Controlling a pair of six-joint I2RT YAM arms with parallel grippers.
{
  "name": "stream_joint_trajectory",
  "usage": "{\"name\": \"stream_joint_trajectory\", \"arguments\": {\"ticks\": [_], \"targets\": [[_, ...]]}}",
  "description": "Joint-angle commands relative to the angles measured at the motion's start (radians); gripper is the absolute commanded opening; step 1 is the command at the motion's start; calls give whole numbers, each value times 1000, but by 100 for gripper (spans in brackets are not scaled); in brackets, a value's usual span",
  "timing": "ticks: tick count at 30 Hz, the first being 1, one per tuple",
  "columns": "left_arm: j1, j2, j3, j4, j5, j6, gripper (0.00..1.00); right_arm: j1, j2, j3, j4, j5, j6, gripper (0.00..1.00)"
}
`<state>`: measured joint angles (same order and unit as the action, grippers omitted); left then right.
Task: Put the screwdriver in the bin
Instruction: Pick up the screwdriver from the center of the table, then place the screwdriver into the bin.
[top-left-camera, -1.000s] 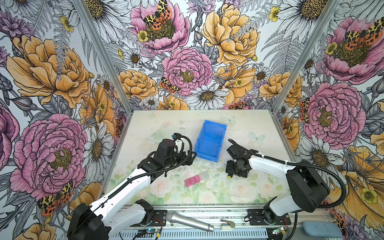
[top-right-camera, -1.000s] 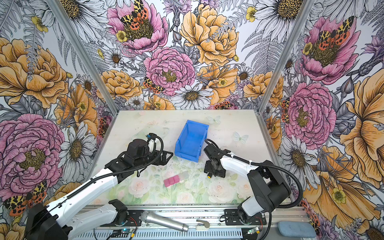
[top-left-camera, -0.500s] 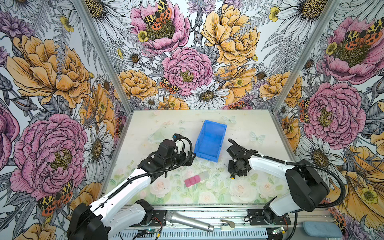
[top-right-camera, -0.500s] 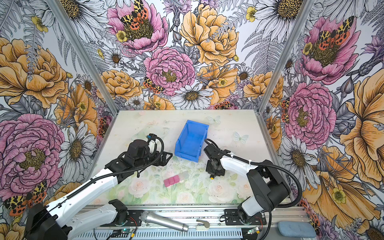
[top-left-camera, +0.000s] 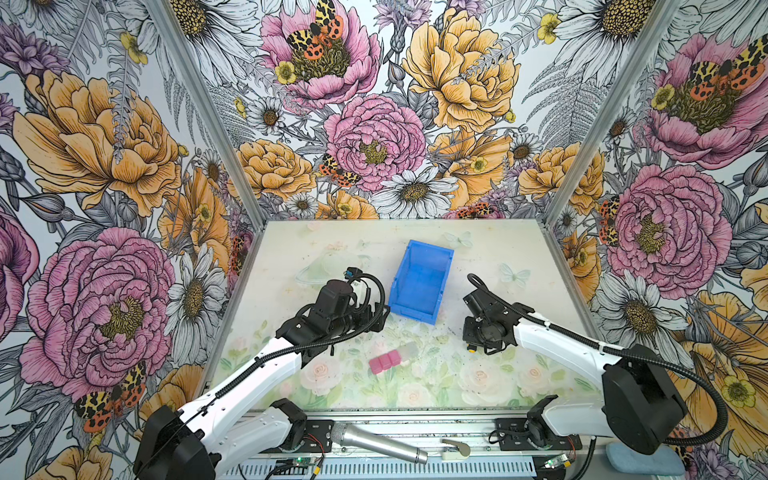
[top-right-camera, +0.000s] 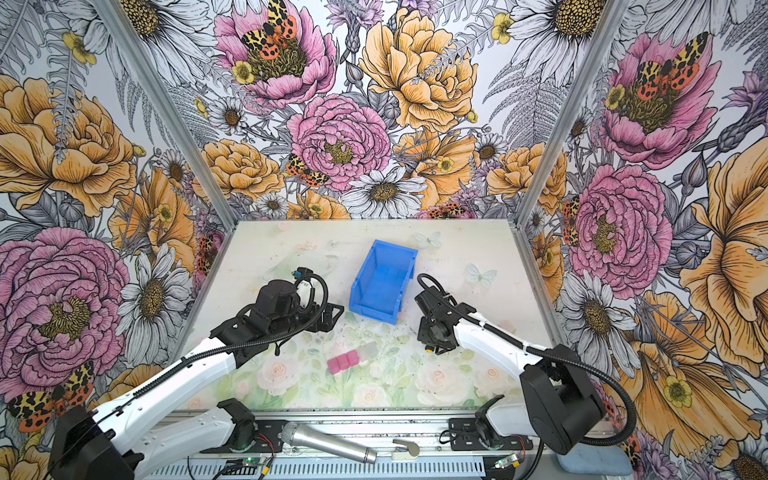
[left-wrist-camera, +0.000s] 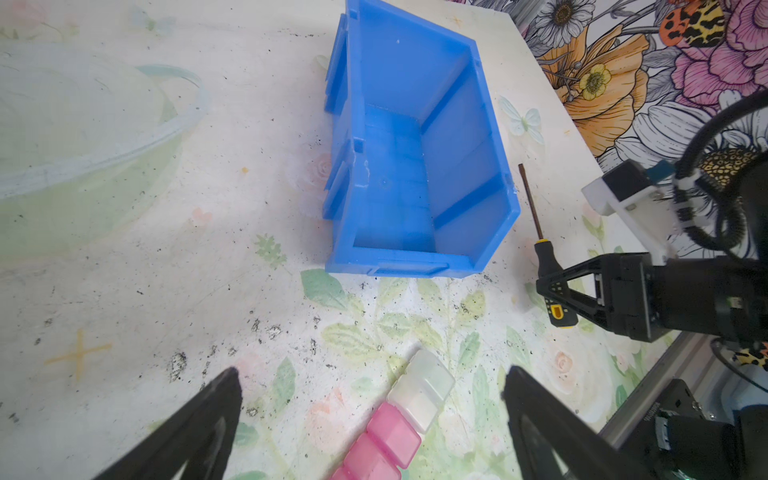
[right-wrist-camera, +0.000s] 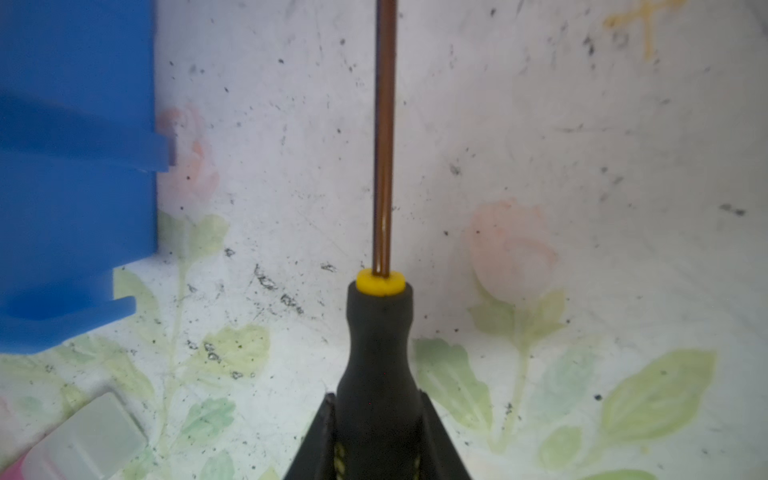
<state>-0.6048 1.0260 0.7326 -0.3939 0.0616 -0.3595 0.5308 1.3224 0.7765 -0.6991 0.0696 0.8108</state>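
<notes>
Three walls (top-left-camera: 374, 124) with big printed flowers in pink, orange and white stand around the table (top-left-camera: 519, 249). Two metal posts (top-left-camera: 199, 104) rise from the back corners of the table. Its top is pale, with faint roses and dark specks. The light is even.

I see the screwdriver (left-wrist-camera: 542, 249), black handle, yellow collar, thin brown shaft, just beside the bin (left-wrist-camera: 457, 137), parallel to its long wall, handle nearest the low lip. The bright blue bin sits upright.
</notes>
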Motion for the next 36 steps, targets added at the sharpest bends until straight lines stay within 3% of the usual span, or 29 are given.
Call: {"name": "stream_joint_trajectory", "arguments": {"ticks": [1, 7, 11, 22, 28, 36], "targets": [[-6, -18, -18, -8, -42, -15, 99, -3, -39, 115, -37, 65, -65, 0], [0, -27, -23, -8, -85, -25, 99, 1, 21, 371, -209, 57, -81, 0], [5, -43, -27, -4, -108, -27, 99, 4, 70, 500, -223, 8, -47, 0], [8, -74, -2, 59, 55, 22, 99, 21, 325, 817, -215, -75, -1, 0], [3, -65, 11, 73, 129, 23, 99, 44, 429, 902, -196, -99, 21, 0], [-8, -54, -1, 80, 133, 30, 99, 64, 541, 905, -145, -111, 27, 0]]}}
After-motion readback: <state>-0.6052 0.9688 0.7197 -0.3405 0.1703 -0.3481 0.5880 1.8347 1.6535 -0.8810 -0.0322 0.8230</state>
